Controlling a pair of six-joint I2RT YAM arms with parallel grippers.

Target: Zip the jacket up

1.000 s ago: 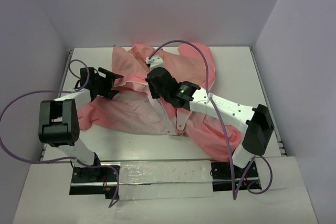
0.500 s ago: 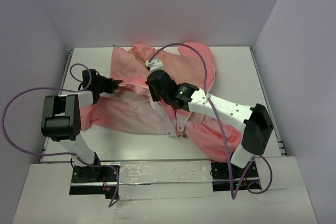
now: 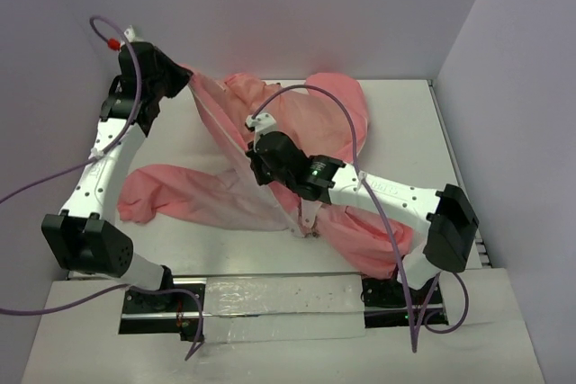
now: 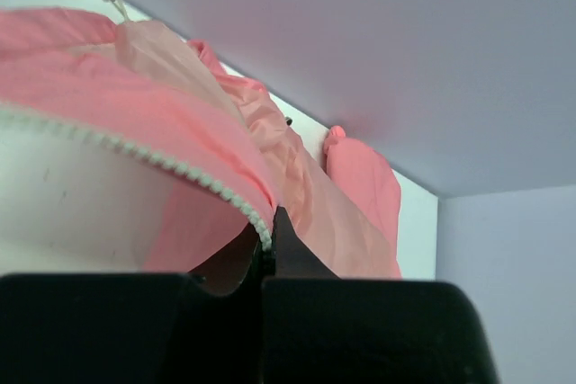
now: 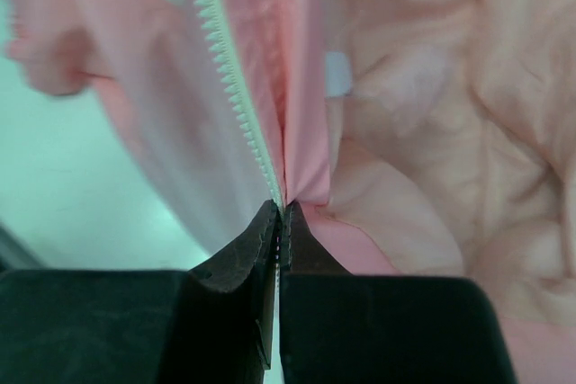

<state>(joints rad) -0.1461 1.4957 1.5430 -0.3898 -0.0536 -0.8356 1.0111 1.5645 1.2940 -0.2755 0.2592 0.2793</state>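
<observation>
Left gripper is clamped on the jacket's toothed zipper edge and holds it high over the table's far-left corner. The right gripper is pinched shut on zipper tape mid-table, while the rest of the jacket sprawls from the far edge to the near-right. I'd say even tension matters here: teeth straight, no twisting, no yanking.

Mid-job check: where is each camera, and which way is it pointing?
Top: above and behind the arm bases, looking down on the table, jacket, left hand and right hand.
Left wrist: on the raised left arm, facing along its shut fingers across the jacket.
Right wrist: looking past shut fingers at lining.
Both wrist views share pinched zipper teeth.
</observation>
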